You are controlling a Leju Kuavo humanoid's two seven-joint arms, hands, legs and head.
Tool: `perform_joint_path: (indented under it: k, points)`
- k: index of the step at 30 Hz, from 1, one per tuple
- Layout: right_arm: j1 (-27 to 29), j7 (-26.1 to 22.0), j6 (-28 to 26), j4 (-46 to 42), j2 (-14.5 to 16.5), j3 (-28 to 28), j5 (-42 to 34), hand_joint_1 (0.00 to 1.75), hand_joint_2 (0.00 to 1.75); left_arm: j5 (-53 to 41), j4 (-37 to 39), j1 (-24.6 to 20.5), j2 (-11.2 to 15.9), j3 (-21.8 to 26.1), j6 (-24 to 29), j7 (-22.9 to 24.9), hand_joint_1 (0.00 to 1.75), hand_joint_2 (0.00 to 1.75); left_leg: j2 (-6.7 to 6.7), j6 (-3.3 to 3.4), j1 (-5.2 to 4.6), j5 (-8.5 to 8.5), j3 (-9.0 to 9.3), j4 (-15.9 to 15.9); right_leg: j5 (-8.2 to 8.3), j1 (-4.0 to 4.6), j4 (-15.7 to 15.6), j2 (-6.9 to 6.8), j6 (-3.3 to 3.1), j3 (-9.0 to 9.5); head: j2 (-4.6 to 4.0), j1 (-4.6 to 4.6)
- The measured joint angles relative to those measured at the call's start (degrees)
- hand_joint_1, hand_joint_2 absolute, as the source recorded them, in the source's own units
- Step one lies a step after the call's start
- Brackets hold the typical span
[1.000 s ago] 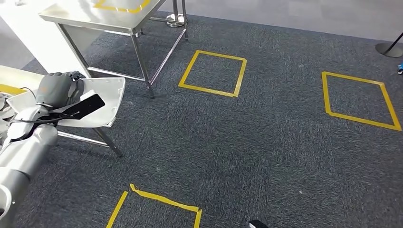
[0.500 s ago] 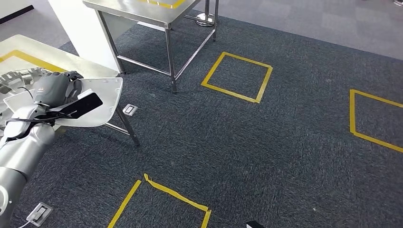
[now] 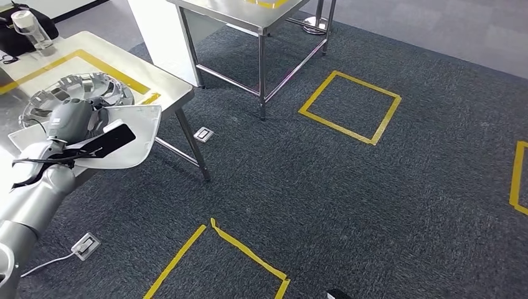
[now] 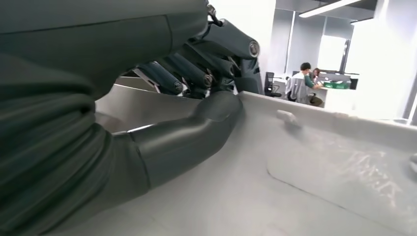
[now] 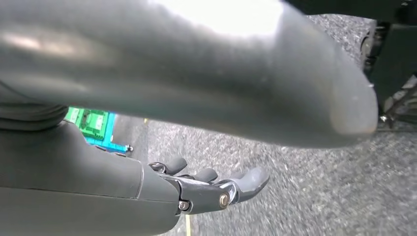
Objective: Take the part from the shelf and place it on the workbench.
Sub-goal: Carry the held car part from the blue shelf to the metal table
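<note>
Moulded pale-grey plastic panel with a shallow tray-like form and raised rim [image 3: 134, 134] is sitting in the robot's left hand [image 3: 71, 118], low at the left of the head view, over the near corner of the steel-topped desk marked with yellow tape [image 3: 165, 93]. In the left wrist view the panel [image 4: 305, 162] is spreading out beyond the hand [image 4: 196, 98]: the thick grey thumb is lying along its inner face while the darker fingers [image 4: 182, 78] are curling over its rim, so the hand is gripping the panel by the edge. The silver left arm is rising from the lower left corner, bent at the elbow, with the wrist held level and a black flat piece at the wrist jutting toward the panel's middle.

The right hand [image 5: 216, 189] is hanging above the dark carpet in the right wrist view, its fingers loosely apart and lightly bent, holding nothing.

Just behind the panel, a round silver spoked wheel cover [image 3: 87, 90] is lying on the desk inside the taped outline, and a clear bottle [image 3: 28, 25] is standing at the far left edge. A second steel desk on thin legs [image 3: 261, 18] is standing further back, well apart from the first. To the right, the dark grey carpet floor [image 3: 373, 205] is opening wide, marked with yellow tape squares [image 3: 348, 106], and a small floor socket plate [image 3: 203, 133] is lying near the desk's leg.
</note>
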Motion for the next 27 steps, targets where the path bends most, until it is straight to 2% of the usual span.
perform_joint_path:
  k: [1,2,3,4,5,6,8,9,10,12,13,14,16,17,18,19,20,21,22,24,26,27]
  points:
    - [0.0,0.0,0.0,0.0,0.0,0.0,0.0,0.0,0.0,0.0,0.0,0.0,0.1,0.0,0.0,0.0,1.75,1.75,1.91,-0.12,-0.02,-1.67,-1.41,3.0,0.05,0.05,-0.1,-0.58,-0.23,0.09,0.0,-0.23]
    - [0.1,-0.1,0.0,0.0,0.0,0.0,0.0,0.0,0.0,0.0,0.0,0.1,0.1,0.0,0.0,0.1,1.75,1.75,3.12,-0.28,0.02,-3.49,-3.15,6.9,0.03,0.09,-0.1,-1.19,-0.39,0.11,0.0,-0.47]
    - [0.2,-0.1,0.0,0.0,0.0,0.0,0.0,0.0,0.0,0.1,0.0,0.2,0.1,0.0,-0.1,0.1,1.75,1.75,3.61,-0.44,0.1,-4.82,-4.76,10.3,-0.03,0.12,-0.1,-1.88,-0.47,0.11,0.0,-0.48]
    - [0.2,-0.1,0.0,0.0,0.0,0.0,0.0,0.0,0.0,0.2,0.1,0.4,0.1,0.0,-0.3,0.0,1.75,1.75,3.81,-0.56,0.16,-5.24,-5.69,12.4,-0.09,0.14,-0.1,-2.56,-0.49,0.12,0.0,-0.5]
    - [0.2,-0.1,0.0,0.0,0.0,0.0,0.0,0.0,0.0,0.3,0.1,0.4,0.2,0.0,-0.5,-0.2,1.75,1.75,3.98,-0.64,0.22,-4.62,-5.53,12.3,-0.16,0.13,-0.1,-3.22,-0.44,0.14,0.0,-0.49]
    - [0.2,-0.1,0.0,0.0,0.0,0.0,0.0,0.0,0.0,0.5,0.1,0.4,0.2,0.0,-0.7,-0.4,1.75,1.75,4.29,-0.64,0.26,-3.14,-4.22,10.0,-0.27,0.13,0.0,-3.86,-0.35,0.2,0.0,-0.49]
    - [0.2,-0.1,0.0,0.0,0.0,0.0,0.0,0.0,0.0,0.7,0.0,0.2,0.3,0.0,-0.8,-0.8,1.75,1.75,6.15,-0.37,0.02,-0.14,0.18,2.3,-0.67,0.29,0.4,-5.03,0.09,0.35,0.0,-0.51]
    - [0.2,-0.1,0.0,0.0,0.0,0.0,0.1,0.0,0.0,0.7,0.0,0.1,0.4,0.0,-0.8,-1.0,1.75,1.75,6.88,-0.01,-0.13,0.6,1.78,-0.6,-0.88,0.44,0.5,-5.53,0.37,0.43,0.0,-0.43]
    - [0.1,-0.1,0.1,0.0,0.0,0.0,0.2,0.0,0.0,0.8,-0.1,0.1,0.5,0.0,-0.7,-1.1,1.75,1.75,7.32,0.37,-0.29,0.79,2.64,-2.2,-1.05,0.63,0.6,-6.02,0.66,0.52,0.0,-0.33]
    - [0.1,-0.1,0.1,0.0,0.0,0.0,0.3,0.0,0.0,1.1,-0.1,0.2,0.9,0.0,-0.7,-1.3,1.75,1.75,6.4,1.14,-0.41,0.75,2.59,-2.6,-1.2,0.77,0.6,-7.0,1.2,0.75,0.0,-0.14]
    - [0.1,-0.1,0.1,0.0,0.0,0.0,0.4,0.0,0.0,1.2,-0.2,0.2,1.1,0.0,-0.7,-1.4,1.75,1.75,5.84,1.43,-0.33,0.86,2.57,-2.7,-1.42,0.67,0.7,-6.99,1.53,0.79,0.0,-0.11]
    - [0.0,-0.1,0.1,0.0,0.0,0.0,0.5,0.0,0.0,1.2,-0.2,0.2,1.2,0.0,-0.6,-1.5,1.75,1.75,5.28,1.74,-0.2,0.99,2.58,-2.8,-2.06,0.53,1.4,-6.22,1.86,0.56,0.0,-0.06]
    - [0.1,-0.2,0.1,0.0,0.0,0.0,0.5,0.0,0.0,1.3,-0.3,0.2,1.3,0.0,-0.5,-1.7,1.75,1.75,4.26,2.29,0.1,1.23,2.58,-3.0,-4.97,0.25,6.2,-3.38,2.42,-1.53,0.0,0.14]
    - [0.2,-0.3,0.1,0.0,0.0,0.0,0.6,0.0,0.0,1.4,-0.3,0.2,1.3,0.0,-0.5,-1.8,1.75,1.75,3.71,2.46,0.12,1.27,2.49,-3.0,-6.82,0.21,10.0,-2.17,2.56,-3.29,0.0,0.22]
    - [0.3,-0.3,0.1,0.0,0.0,0.0,0.6,0.0,0.0,1.4,-0.3,0.4,1.3,0.0,-0.4,-1.9,1.75,1.75,3.1,2.56,0.11,1.3,2.4,-2.9,-8.27,0.2,13.7,-1.55,2.65,-5.12,0.0,0.29]
    - [0.3,-0.3,0.1,0.0,0.0,0.0,0.6,0.0,0.0,1.4,-0.3,0.6,1.3,0.0,-0.4,-1.9,1.75,1.75,2.41,2.58,0.1,1.32,2.34,-2.9,-8.79,0.21,16.2,-1.29,2.66,-6.38,0.0,0.3]
    - [0.4,-0.2,0.1,0.0,0.0,0.0,0.6,0.0,0.0,1.4,-0.3,0.8,1.4,0.0,-0.4,-1.9,1.75,1.75,1.7,2.57,0.09,1.33,2.31,-2.8,-8.24,0.2,16.6,-1.18,2.61,-6.74,0.0,0.31]
    - [0.4,-0.2,0.1,0.0,0.0,0.0,0.7,0.0,0.0,1.4,-0.3,0.9,1.4,0.0,-0.4,-1.9,1.75,1.75,0.99,2.51,0.11,1.33,2.3,-2.7,-6.64,0.16,14.8,-1.02,2.51,-5.98,0.0,0.32]
    - [0.4,-0.1,0.1,0.0,0.0,0.0,0.7,0.0,0.0,1.4,-0.4,1.0,1.4,0.0,-0.3,-1.9,1.75,1.75,0.32,2.4,0.14,1.33,2.29,-2.6,-4.45,0.07,11.1,-0.49,2.37,-4.32,0.0,0.32]
    - [0.3,-0.3,0.1,0.0,-0.1,0.0,0.6,0.0,0.0,1.5,-0.5,0.9,1.4,0.0,-0.2,-1.9,1.75,1.75,-0.95,1.87,0.13,1.4,2.02,-2.4,-1.72,-0.23,3.9,2.08,2.1,-1.05,0.0,0.29]
    - [0.4,-0.7,0.1,0.0,-0.1,0.0,0.6,0.0,0.0,1.6,-0.6,0.9,1.5,0.0,-0.2,-1.9,1.75,1.75,-2.24,0.98,0.25,1.76,1.53,-2.5,-1.5,-0.23,1.3,3.59,1.83,-0.01,0.0,0.29]
    - [0.4,-0.8,0.1,0.0,-0.1,0.0,0.6,0.0,0.0,1.6,-0.6,0.9,1.5,0.0,-0.2,-1.9,1.75,1.75,-2.95,0.47,0.34,2.02,1.35,-2.7,-1.41,-0.14,1.1,3.12,1.59,0.06,0.0,0.31]
